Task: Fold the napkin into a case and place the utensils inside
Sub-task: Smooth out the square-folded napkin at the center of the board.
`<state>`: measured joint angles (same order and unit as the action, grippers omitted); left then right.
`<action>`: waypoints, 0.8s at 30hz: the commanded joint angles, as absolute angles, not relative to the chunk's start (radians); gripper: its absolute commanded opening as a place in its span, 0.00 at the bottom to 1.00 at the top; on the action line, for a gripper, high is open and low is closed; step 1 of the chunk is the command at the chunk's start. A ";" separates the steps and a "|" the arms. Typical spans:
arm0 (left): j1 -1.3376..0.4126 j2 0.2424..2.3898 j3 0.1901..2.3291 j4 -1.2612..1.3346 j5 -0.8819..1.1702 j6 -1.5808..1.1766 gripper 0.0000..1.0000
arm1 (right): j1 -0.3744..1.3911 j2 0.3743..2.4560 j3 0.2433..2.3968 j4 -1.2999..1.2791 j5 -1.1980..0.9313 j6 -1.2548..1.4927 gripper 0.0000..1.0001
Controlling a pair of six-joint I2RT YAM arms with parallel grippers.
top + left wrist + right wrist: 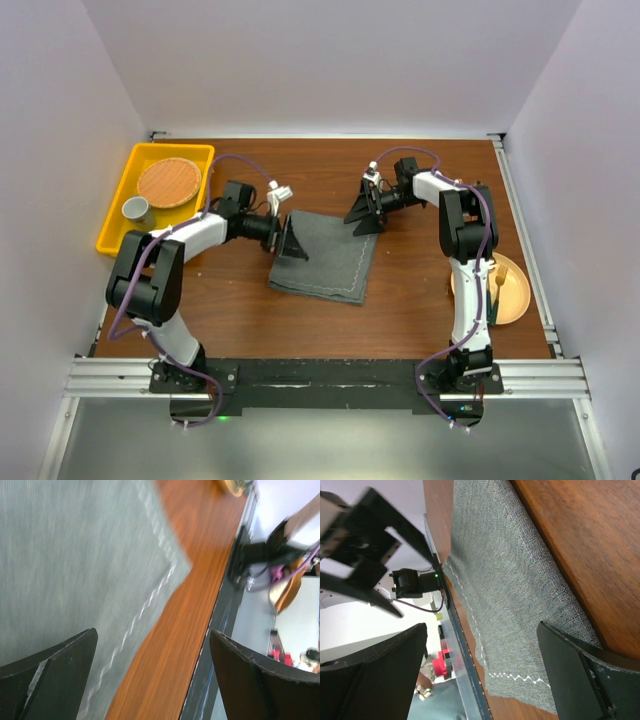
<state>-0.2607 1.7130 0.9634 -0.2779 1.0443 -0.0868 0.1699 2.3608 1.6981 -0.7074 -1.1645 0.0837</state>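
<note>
Far left first: yellow rectangular plastic tray [112,232] parked on the brown wooden table [420,320], holding a round orange woven mat [170,183] plus a small grey cup [136,210] just beside it on the near side. Moving right, hit the left gripper [292,240], slung low and pointing right, hanging at the left edge of the napkin [330,262], a dark grey square fabric cloth with a thin lighter zigzag hem, lying flat mid-table and a bit skewed, well apart from tray and plate. Checked the left wrist view: jaws spread wide, nothing pinched, one of the black left fingers [50,680] over the cloth and the other in front of the table's edge and the grey area beyond it. Not touching the fabric, hovering above it. Further right, same deal with the right gripper [362,213]: pointing left, sitting at the napkin's far right corner, jaws wide apart and gripping nothing, with grey cloth showing in the gap between the black right fingers [585,680] in the wrist view. Looks doubled over along one edge there, though hard to be sure. Far right: round yellow-orange plate [518,300] near the table's right side, partly hidden behind the right arm, carrying the slender copper-coloured utensils [497,285]. Only a thin sliver visible, so no clue how many.
</note>
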 commanded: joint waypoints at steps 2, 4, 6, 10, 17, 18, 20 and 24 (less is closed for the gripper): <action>-0.308 1.739 0.988 0.032 1.029 -0.389 1.00 | 0.167 2.393 1.680 -0.735 -0.956 0.006 0.98; -0.296 1.795 0.977 0.096 0.996 -0.422 1.00 | 0.166 2.393 1.681 -0.739 -0.959 0.006 0.98; -0.282 1.844 0.963 0.150 0.973 -0.463 1.00 | 0.166 2.391 1.680 -0.742 -0.957 0.005 0.98; -0.259 1.917 0.976 0.141 0.934 -0.466 1.00 | 0.166 2.385 1.672 -0.768 -0.951 -0.043 0.98; -0.218 2.000 1.112 0.002 0.877 -0.327 1.00 | 0.189 2.263 1.453 -0.770 -0.971 -0.075 0.98; -0.204 1.991 1.132 -0.056 0.882 -0.304 1.00 | 0.199 2.238 1.424 -0.762 -0.994 -0.072 0.98; -0.196 1.965 1.192 -0.109 0.871 -0.217 1.00 | 0.242 2.192 1.352 -0.759 -1.023 -0.074 0.98; -0.195 1.812 1.247 -0.181 0.815 -0.042 1.00 | 0.293 2.105 1.344 -0.848 -1.158 -0.144 0.98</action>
